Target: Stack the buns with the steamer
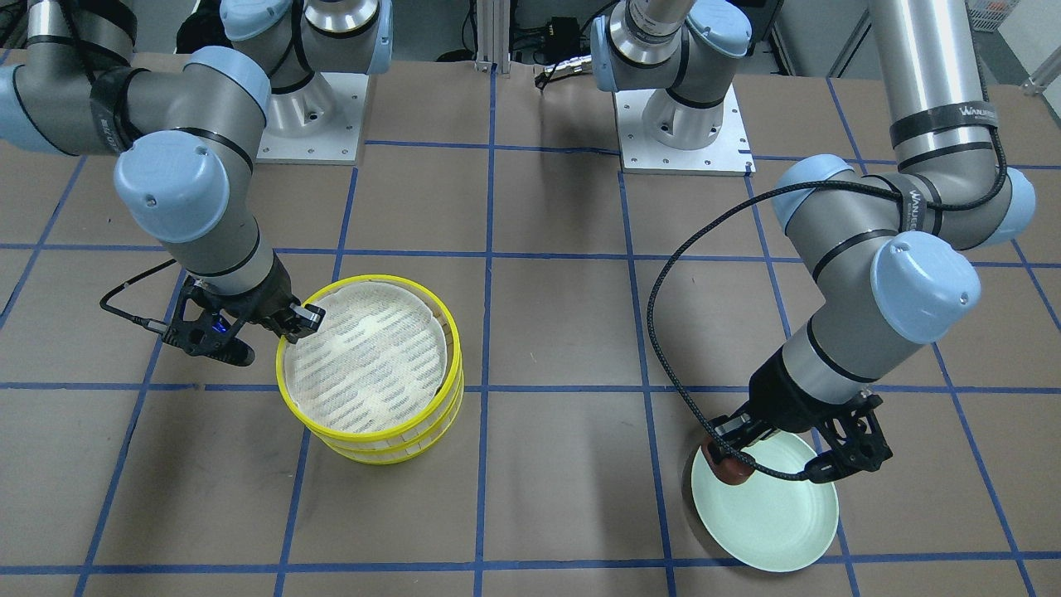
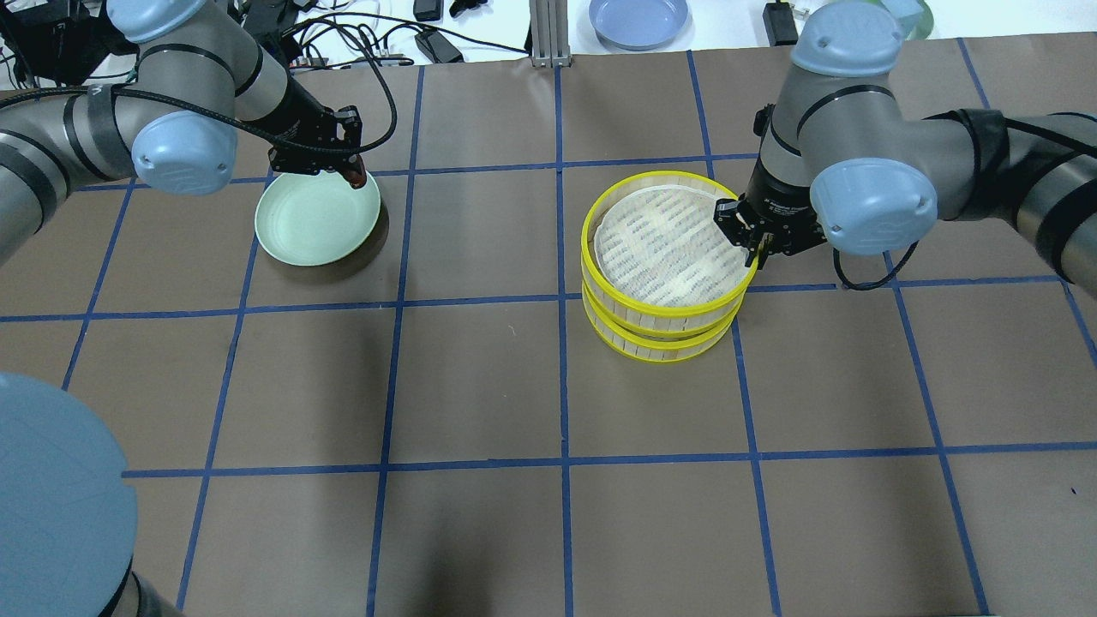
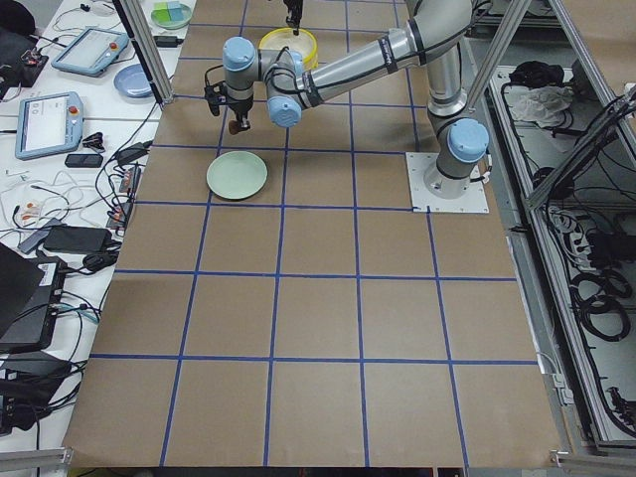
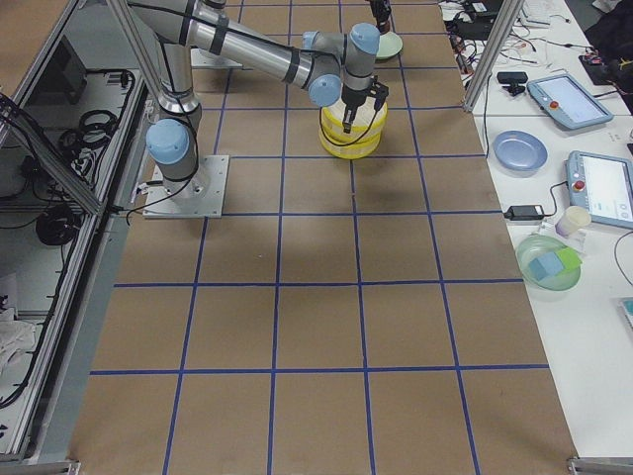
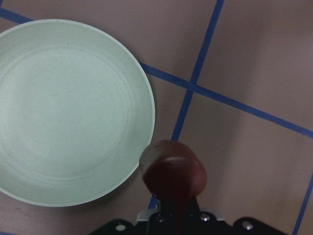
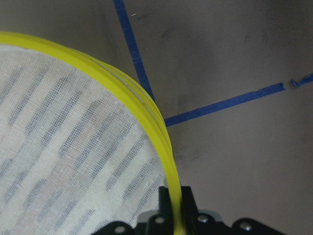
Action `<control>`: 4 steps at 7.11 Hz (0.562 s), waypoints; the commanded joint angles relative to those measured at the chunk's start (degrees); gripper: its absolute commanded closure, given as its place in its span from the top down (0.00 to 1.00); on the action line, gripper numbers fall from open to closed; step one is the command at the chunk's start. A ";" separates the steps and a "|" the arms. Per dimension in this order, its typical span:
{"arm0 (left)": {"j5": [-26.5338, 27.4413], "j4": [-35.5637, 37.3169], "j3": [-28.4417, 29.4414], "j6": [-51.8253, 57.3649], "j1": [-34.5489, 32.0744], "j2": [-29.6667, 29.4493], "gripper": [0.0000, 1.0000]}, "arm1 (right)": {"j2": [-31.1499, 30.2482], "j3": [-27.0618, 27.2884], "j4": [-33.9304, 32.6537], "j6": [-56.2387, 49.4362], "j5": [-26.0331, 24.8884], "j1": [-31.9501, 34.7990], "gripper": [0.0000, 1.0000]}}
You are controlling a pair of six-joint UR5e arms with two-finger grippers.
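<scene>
Carrying the brown bun [image 5: 172,171] over to the steamer [image 2: 660,324] looks like your job now. Your left gripper [image 2: 351,163] holds that bun tight between its fingers, up in the air. The bun and the green plate [image 2: 300,227] are both well apart from the steamer, on the left arm's side of it.

Your right gripper [image 6: 174,198] pinches the yellow rim of the top tier [image 6: 124,85], on the side of the steamer nearest the right arm. That tier looks a bit crooked on the one below. I cannot see the pale bun; it may be hidden under the top tier.

Move the bun slowly and high over the desk [image 2: 480,377], so it does not bump the yellow rim. Do not squeeze harder, or the soft bun could squash. Hold the right gripper steady so the steamer does not slide. Lower the bun near the middle of the white liner [image 2: 660,244], then let go.
</scene>
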 commanded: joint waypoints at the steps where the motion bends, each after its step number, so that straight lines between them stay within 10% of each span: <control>1: -0.02 0.00 0.02 -0.07 0.02 0.29 0.00 | 0.24 0.09 -0.45 0.01 -0.38 -0.05 0.02; 4: 0.07 0.00 -0.59 0.20 0.20 0.20 0.00 | 0.33 0.44 0.16 0.97 -0.38 -0.05 0.15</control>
